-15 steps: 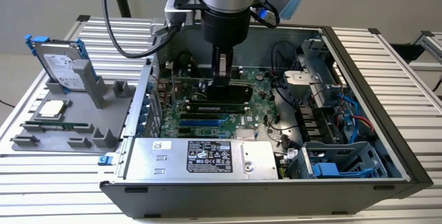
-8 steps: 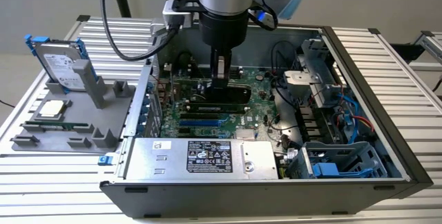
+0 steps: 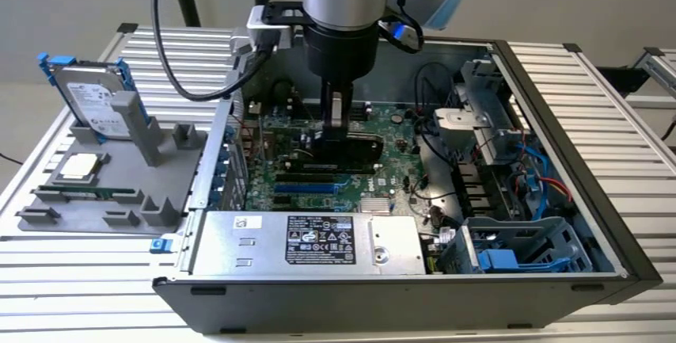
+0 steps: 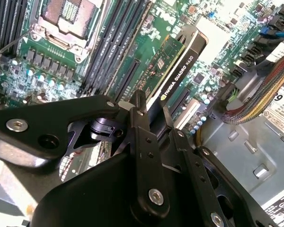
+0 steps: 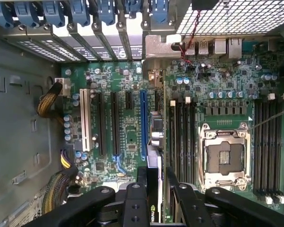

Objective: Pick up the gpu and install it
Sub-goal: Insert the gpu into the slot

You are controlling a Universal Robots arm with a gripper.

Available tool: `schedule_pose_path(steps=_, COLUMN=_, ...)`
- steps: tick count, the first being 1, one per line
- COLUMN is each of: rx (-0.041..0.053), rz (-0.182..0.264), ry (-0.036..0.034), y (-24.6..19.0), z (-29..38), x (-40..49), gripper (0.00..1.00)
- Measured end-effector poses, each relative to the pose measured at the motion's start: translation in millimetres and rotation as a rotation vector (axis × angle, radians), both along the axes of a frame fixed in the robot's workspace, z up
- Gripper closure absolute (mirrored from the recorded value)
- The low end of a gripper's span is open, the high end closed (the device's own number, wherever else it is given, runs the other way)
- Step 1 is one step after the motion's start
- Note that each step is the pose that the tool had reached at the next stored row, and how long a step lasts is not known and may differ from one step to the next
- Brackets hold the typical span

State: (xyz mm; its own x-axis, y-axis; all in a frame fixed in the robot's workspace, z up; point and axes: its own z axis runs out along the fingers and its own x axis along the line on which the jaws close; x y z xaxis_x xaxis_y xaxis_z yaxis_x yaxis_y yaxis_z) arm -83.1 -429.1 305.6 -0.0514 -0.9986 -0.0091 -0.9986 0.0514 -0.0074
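My gripper is down inside the open computer case, shut on the gpu. In the second wrist view the gpu shows its black cooler and green card, clamped between the black fingers. In the first wrist view the gpu stands on edge between the fingers, just beside the blue expansion slot of the motherboard. Its end bracket points toward the rear slot openings. I cannot tell whether its lower edge touches a slot.
The empty processor socket and memory slots lie beside the card. A power supply, a drive cage and cable bundles crowd the case. Outside, at the exterior view's left, a grey fixture holds a hard drive.
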Motion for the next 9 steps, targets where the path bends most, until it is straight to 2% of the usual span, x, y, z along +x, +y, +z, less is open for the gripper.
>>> schedule_pose_path(steps=9, rx=-0.0001, rz=0.0, ry=0.0026, y=-1.0, z=-0.4, x=0.0, gripper=1.0)
